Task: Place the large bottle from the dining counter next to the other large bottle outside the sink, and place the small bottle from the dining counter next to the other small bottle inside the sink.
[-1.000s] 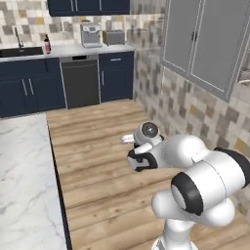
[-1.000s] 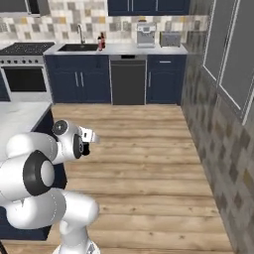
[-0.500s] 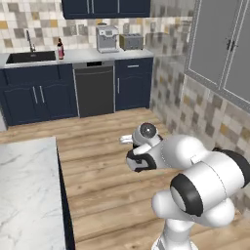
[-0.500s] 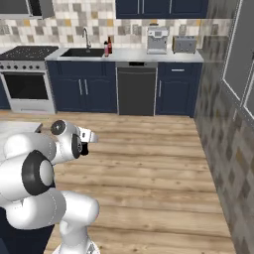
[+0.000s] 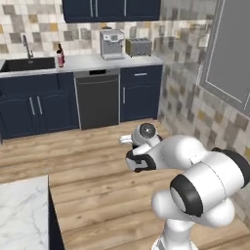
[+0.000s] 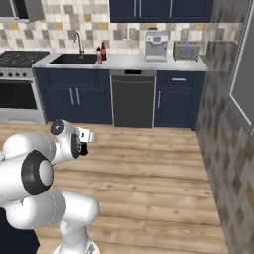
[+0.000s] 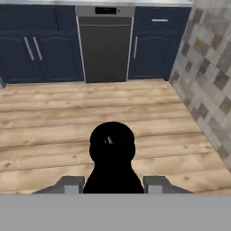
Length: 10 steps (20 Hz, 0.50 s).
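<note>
Your claw (image 7: 113, 182) is clamped on a dark bottle (image 7: 112, 155), whose black neck and round top rise between the two grey fingertips (image 7: 70, 184) in the hand view and point out over the wooden floor (image 7: 54, 131). In the left base view the claw (image 5: 138, 163) sits tucked close to the white arm, in mid-air above the floorboards; the bottle itself is too dark there to make out against the wrist. In the right base view the claw (image 6: 83, 147) hangs at the same height, facing the far cabinets.

Ahead of the claw you see a dishwasher (image 7: 104, 43) set between navy cabinet doors (image 7: 38, 45), with a drawer front (image 7: 159, 20) to its right and a tiled wall (image 7: 210, 85) running down the right side of the floor.

Along the far wall runs the light grey desk (image 5: 127, 60). At its left end lies the dark sink (image 5: 28, 64) with a tap (image 5: 26, 46) behind it. Just beside the sink's right edge, on the desk top and outside the basin, stands a large dark-red bottle (image 5: 60, 55); in the right base view the same bottle (image 6: 103, 51) has a smaller pale-red shape (image 6: 98, 55) just beside it, toward the sink, too small to name. Further right on the desk stand a coffee machine (image 5: 112, 44) and a toaster (image 5: 138, 47), near each other. A stove (image 6: 20, 94) adjoins the desk's left end in the right base view.

A corner of the marble dining desk (image 5: 22, 215) shows at the lower left of the left base view.
</note>
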Motion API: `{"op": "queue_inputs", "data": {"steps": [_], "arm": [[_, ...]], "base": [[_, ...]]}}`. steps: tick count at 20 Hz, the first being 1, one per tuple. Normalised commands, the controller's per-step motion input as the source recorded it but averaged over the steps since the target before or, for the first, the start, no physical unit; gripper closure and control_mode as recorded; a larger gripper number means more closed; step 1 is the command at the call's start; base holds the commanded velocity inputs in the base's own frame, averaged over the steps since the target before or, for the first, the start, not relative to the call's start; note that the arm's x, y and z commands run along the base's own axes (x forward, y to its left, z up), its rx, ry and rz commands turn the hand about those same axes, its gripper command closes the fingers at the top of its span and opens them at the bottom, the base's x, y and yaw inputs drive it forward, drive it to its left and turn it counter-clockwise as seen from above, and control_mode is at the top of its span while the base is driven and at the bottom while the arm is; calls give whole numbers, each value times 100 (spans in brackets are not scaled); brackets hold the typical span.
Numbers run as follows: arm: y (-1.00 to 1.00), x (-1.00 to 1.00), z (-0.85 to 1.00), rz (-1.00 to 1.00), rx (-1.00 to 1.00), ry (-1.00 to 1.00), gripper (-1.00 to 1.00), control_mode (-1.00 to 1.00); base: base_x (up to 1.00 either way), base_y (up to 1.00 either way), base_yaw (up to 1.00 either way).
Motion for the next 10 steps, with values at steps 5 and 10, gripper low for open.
{"op": "queue_inputs", "data": {"steps": [5, 10], "arm": [[0, 0, 0, 0, 0, 0, 100, 100], [0, 0, 0, 0, 0, 0, 100, 100]], "base": [[100, -17, 5], [100, -1, 6]]}}
